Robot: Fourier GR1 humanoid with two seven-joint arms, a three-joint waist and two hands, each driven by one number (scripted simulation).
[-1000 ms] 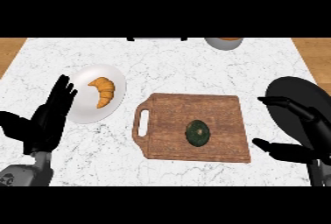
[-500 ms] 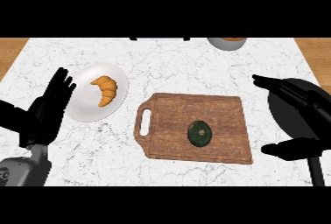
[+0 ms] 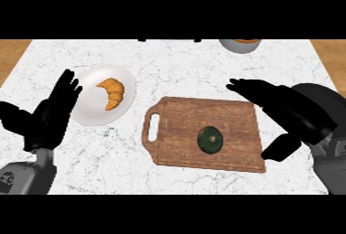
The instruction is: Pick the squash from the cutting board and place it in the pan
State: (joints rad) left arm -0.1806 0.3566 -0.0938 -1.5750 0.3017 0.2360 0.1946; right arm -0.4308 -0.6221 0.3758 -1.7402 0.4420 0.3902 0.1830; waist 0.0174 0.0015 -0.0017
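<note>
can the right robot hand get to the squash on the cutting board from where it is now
Probably yes. The right robot hand is open over the cutting board's right edge, and nothing lies between it and the squash.

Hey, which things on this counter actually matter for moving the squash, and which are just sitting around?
Part of the job:
squash
cutting board under it
pan, mostly hidden behind the right hand

Just lying about:
white plate with a croissant
bowl at the far edge
left hand, open and resting at the left
</note>
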